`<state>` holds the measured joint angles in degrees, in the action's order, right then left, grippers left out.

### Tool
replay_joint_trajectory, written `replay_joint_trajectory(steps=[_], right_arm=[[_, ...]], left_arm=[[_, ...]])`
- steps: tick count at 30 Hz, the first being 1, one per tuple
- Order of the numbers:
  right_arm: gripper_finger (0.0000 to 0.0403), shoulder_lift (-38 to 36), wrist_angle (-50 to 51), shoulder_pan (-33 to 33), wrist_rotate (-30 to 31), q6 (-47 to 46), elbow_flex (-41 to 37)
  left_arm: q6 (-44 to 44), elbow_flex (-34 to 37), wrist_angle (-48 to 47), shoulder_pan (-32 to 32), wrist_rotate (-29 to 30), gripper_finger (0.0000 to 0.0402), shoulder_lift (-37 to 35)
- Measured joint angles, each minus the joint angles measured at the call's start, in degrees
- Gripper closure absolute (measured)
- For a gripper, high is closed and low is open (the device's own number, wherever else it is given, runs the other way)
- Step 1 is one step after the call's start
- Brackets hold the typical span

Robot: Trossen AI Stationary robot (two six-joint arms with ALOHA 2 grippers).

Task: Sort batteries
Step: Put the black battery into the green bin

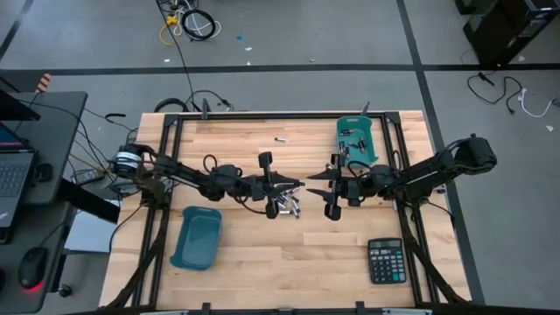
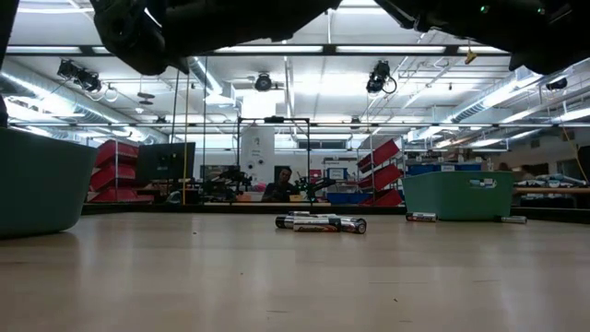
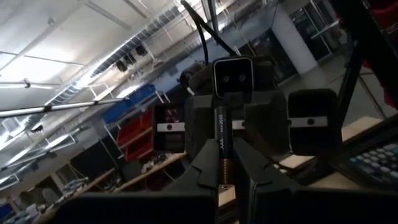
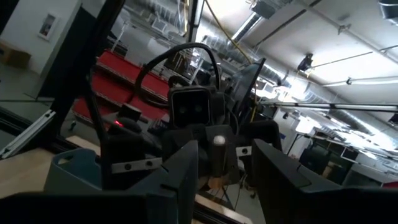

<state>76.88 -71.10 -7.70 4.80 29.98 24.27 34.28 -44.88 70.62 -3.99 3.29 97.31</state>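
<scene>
While both arms are hovering nose to nose over the middle of the table, I am holding one AAA battery clenched in the left gripper, its length running out toward the other arm. The right gripper is facing it with fingers spread and nothing in them, the cell's round end lining up between them in the right wrist view (this looks to me like a hand-over, so the cell can go on to the far right). That would suit the layout: the teal bin on the far right is already holding a few cells, while the teal bin near left looks bare.

The loose batteries are lying in a small heap just near of the grippers, with one stray cell far off. I am unable to count the heap or tell sizes apart from above. In the low view both grippers are cut off overhead. The black calculator is sitting near right, untouched.
</scene>
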Motion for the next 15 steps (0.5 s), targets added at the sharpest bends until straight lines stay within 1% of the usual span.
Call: replay_joint_trajectory(steps=[15], right_arm=[[0.0267, 0.0, 0.0, -0.1, 0.0, -0.1, 0.0]], left_arm=[[0.0, 0.0, -0.3, 0.0, 0.0, 0.0389, 0.3]])
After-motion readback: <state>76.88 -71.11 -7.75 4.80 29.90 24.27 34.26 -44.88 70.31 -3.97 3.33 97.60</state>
